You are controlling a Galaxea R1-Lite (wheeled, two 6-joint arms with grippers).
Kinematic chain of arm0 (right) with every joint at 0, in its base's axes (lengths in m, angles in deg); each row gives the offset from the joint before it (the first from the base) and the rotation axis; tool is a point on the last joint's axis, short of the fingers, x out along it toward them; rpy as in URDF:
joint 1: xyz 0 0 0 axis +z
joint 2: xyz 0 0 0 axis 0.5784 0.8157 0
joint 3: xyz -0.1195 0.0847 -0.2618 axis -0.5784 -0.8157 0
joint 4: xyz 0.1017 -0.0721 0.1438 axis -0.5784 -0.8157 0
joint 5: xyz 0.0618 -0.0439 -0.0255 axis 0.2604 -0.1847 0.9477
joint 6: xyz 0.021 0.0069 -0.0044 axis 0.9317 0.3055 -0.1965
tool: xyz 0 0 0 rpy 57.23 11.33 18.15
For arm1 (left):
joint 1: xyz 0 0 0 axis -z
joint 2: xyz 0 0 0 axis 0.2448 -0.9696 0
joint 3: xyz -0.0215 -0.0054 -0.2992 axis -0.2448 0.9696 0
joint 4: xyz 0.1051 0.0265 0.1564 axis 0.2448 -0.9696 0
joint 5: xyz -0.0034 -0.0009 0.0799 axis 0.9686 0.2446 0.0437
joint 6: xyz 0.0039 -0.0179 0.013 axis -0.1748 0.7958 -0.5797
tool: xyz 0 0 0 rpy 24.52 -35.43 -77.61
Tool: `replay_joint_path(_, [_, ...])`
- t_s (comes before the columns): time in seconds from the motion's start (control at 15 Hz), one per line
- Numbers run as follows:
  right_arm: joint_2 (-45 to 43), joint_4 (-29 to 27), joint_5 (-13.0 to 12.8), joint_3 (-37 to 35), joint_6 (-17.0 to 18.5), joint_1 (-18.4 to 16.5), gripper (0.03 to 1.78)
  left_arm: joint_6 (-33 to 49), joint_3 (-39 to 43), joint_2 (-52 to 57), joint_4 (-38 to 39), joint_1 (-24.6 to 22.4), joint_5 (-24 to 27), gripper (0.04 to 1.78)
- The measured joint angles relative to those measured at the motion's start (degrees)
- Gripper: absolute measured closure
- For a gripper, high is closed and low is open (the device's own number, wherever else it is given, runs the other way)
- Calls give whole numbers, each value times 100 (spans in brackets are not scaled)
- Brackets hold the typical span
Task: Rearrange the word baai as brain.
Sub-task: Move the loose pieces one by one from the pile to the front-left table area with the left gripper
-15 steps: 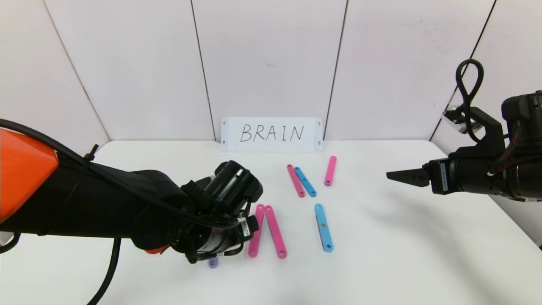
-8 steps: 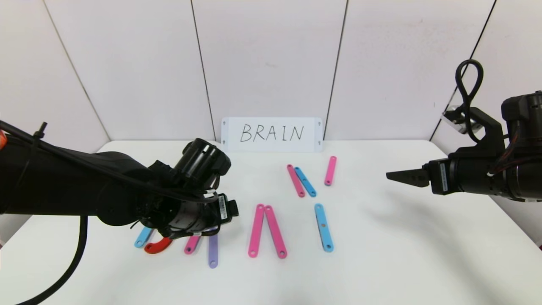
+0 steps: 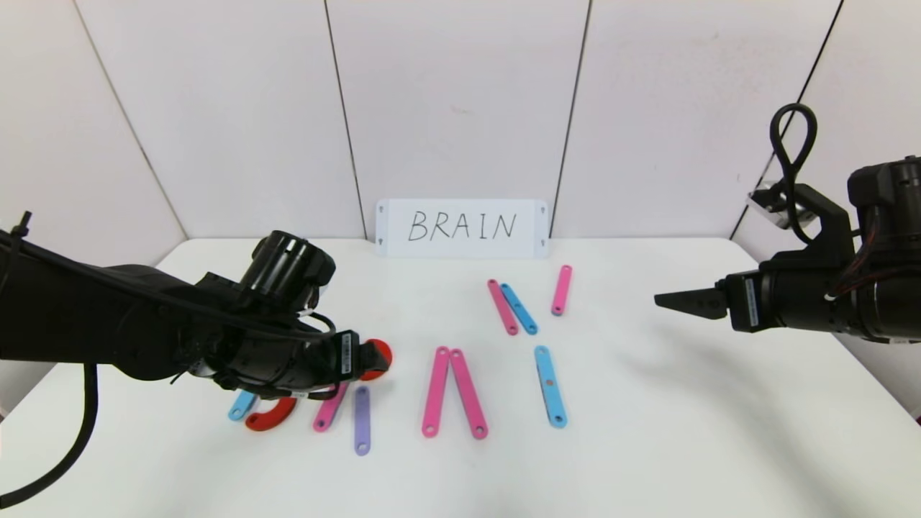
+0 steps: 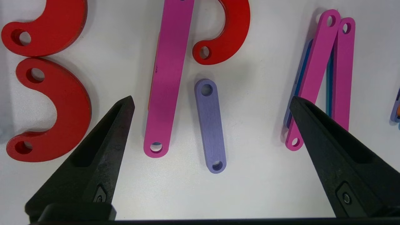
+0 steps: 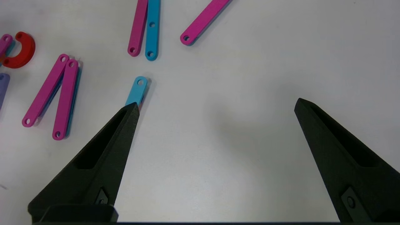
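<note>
Two arms in view. Our left gripper (image 4: 212, 103) had backed off toward 9 o'clock, jaws spread and empty, uncovering the B and R: red arcs (image 4: 56, 106), pink bar (image 4: 168, 75), purple bar (image 4: 211, 125). So we judged R, A, I placed, N pending. Right gripper (image 5: 215, 106) hung at 3 o'clock, spread, idle. BRAIN card (image 3: 462, 227) stood at 12; left arm still hid part of the B's blue bar (image 3: 241, 406).

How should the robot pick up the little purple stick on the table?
Probably by the middle of the purple stick, from straight above, pinching its two long edges. It lies flat and apart from the pink stick and red curve, so there is room on both sides. The open left claw hangs right over it.
</note>
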Motion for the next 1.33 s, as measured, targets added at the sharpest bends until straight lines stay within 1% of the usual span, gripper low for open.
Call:
replay_joint_path(0.13, [17, 0, -2, 0, 0, 6, 7, -39, 196, -17, 267, -22, 179, 8])
replay_joint_path(0.67, [48, 0, -11, 4, 4, 4, 7, -48, 334, -20, 247, -16, 282, 8])
replay_joint_path(0.8, [46, 12, -110, -9, -24, 30, 7, -55, 336, 7, 249, -9, 268, 8])
replay_joint_path(0.87, [44, 65, -140, -30, -33, 108, 7, -59, 339, 40, 251, -20, 262, 8])
replay_joint_path(1.0, [66, 373, -173, -44, -5, 389, 7, -88, 373, 151, 279, -115, 255, 8])
replay_joint_path(1.07, [99, 513, -218, -20, 9, 544, 7, -152, 393, 223, 297, -197, 273, 8])
replay_joint_path(1.13, [151, 561, -330, 48, 37, 723, 7, -258, 417, 302, 308, -317, 373, 8])
replay_joint_path(1.27, [278, 524, -634, 257, 68, 1089, 7, -477, 478, 501, 367, -653, 902, 8])
replay_joint_path(1.33, [350, 489, -736, 397, 82, 1280, 7, -618, 524, 597, 430, -848, 1206, 8])
